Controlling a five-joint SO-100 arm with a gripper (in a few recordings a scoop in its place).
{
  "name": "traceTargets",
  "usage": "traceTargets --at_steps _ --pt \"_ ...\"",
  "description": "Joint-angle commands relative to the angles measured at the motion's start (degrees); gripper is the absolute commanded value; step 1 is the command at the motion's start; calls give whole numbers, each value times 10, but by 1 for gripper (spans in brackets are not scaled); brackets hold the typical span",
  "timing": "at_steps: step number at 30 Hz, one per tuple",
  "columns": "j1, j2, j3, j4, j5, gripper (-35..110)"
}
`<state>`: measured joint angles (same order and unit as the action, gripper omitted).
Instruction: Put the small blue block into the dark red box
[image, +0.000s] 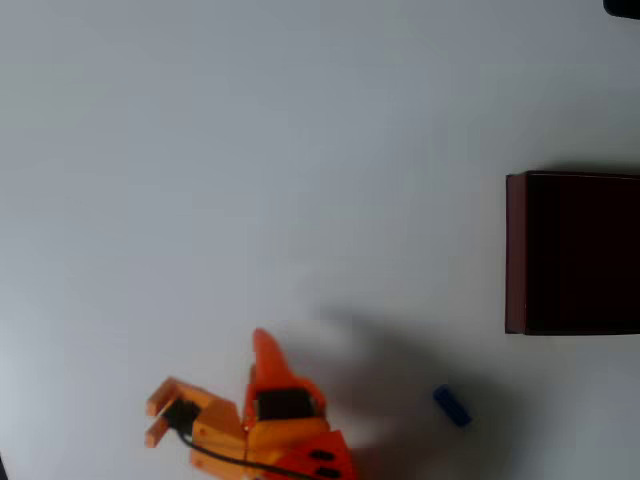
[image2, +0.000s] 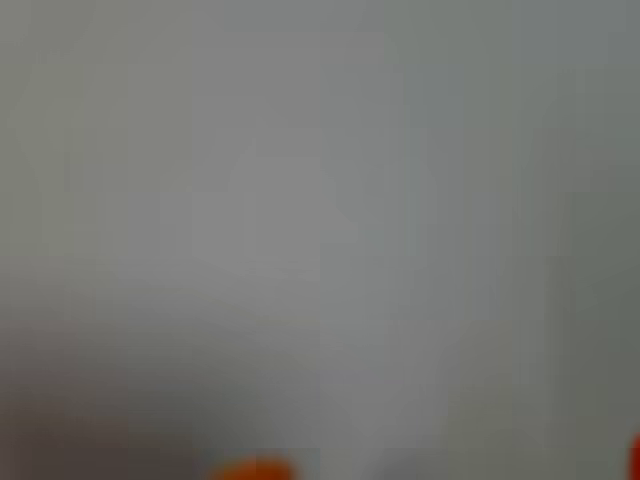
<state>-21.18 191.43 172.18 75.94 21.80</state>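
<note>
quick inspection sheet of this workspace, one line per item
surface: plain white tabletop, bare apart from the items below, with a soft shadow beside the arm
job's things: tiny bright blue oblong block lying on the table, outside and apart from the large dark red square box, which runs off the right edge of the overhead view; its interior is too dark to read
clutter: nothing seen
grippers: orange two-finger gripper at the bottom edge, apart from the block, holding nothing; open or shut cannot be told
cables: one black cable across the orange arm
surroundings: a small dark shape at the top right corner, unidentifiable
</note>
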Motion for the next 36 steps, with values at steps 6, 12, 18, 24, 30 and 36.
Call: traceTargets --at_steps 6,12,18,24,30,36 --pt "134 -194 -118 -36 73 22" --pt "219 -602 -350 40 145 26" --pt "287 -631 -389 117 226 28" --pt "396 -642 -394 126 236 29" --pt "460 -668 -385 67 197 30" --pt "504 -696 -359 -3 156 30"
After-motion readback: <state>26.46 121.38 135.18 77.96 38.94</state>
